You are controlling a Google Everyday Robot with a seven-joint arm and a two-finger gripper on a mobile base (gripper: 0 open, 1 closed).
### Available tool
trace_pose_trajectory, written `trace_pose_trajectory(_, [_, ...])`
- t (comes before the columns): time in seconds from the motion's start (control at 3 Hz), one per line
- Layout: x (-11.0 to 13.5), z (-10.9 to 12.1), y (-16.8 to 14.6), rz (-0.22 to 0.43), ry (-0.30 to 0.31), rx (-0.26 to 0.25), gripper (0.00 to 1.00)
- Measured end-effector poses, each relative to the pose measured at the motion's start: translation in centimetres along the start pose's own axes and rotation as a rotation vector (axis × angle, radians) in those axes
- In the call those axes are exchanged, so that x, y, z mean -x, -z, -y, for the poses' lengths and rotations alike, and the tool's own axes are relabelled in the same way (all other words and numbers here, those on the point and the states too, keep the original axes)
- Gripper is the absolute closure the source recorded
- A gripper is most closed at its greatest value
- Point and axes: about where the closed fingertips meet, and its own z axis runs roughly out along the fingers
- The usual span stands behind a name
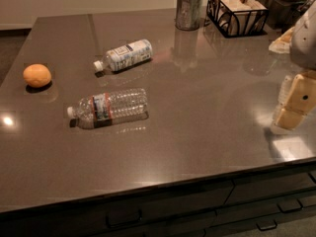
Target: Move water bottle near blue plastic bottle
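The water bottle (pixel 109 107), clear and ribbed with a white cap and a narrow red-and-blue band, lies on its side on the dark countertop (pixel 197 132), cap pointing left. The blue plastic bottle (pixel 125 55), shorter and wrapped in a pale blue-white label, lies on its side farther back, cap to the left. A gap of bare counter separates the two bottles. My gripper (pixel 295 101) is at the far right edge of the view, over the counter's right side, well away from both bottles and holding nothing that I can see.
An orange (pixel 37 75) sits at the left of the counter. A metal cup (pixel 189 11) and a black wire basket (pixel 238 11) with packets stand at the back. Drawers run along the counter's front below its edge.
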Motion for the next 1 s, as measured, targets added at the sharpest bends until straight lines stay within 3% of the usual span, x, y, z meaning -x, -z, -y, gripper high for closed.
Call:
trace_pose_trajectory(0.33, [0.0, 0.0, 0.0, 0.000, 0.000, 0.000, 0.00])
trace_pose_trajectory(0.67, [2.6, 0.9, -0.9, 0.022, 0.039, 0.022, 0.00])
trace_pose_trajectory(1.0, [7.1, 1.9, -3.3, 0.062, 0.103, 0.066, 0.00])
